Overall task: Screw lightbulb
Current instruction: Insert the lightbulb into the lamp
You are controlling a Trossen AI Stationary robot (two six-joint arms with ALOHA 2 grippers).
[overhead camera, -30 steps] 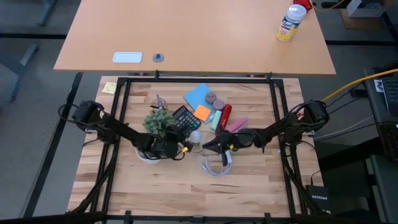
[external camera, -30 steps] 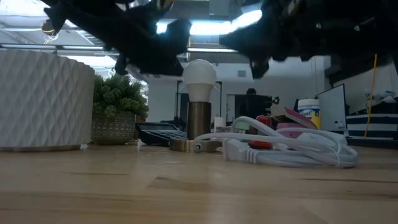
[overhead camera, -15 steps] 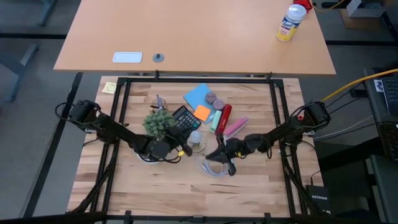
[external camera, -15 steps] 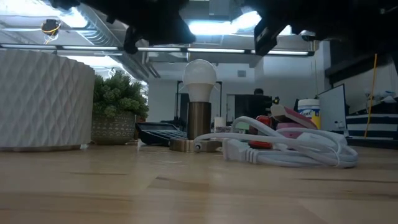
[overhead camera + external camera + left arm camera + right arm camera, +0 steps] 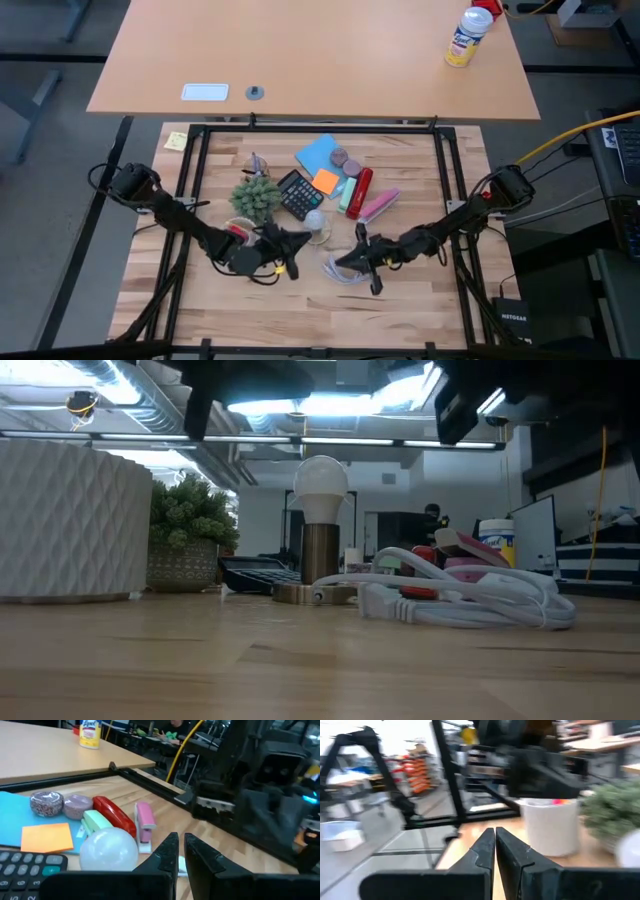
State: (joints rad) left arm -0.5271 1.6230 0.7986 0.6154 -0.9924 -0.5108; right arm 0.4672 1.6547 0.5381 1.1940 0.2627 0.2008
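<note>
The white lightbulb stands upright, its screw end in a brass socket on a round base. It also shows in the high view and the left wrist view. My left gripper is shut and empty, just left of and nearer than the bulb. In its wrist view the fingertips are beside the bulb and apart from it. My right gripper is shut and empty over the coiled white cable, on the near right of the bulb.
A white ribbed pot and a small green plant stand left of the bulb. A black calculator, orange and blue notes, a red item and a pink stapler lie beyond it.
Both grippers have drawn back from the bulb toward the table's near edge and have risen; in the low view they have left the bulb's sides and now show only at the top. The bulb has stayed upright in its socket.
</note>
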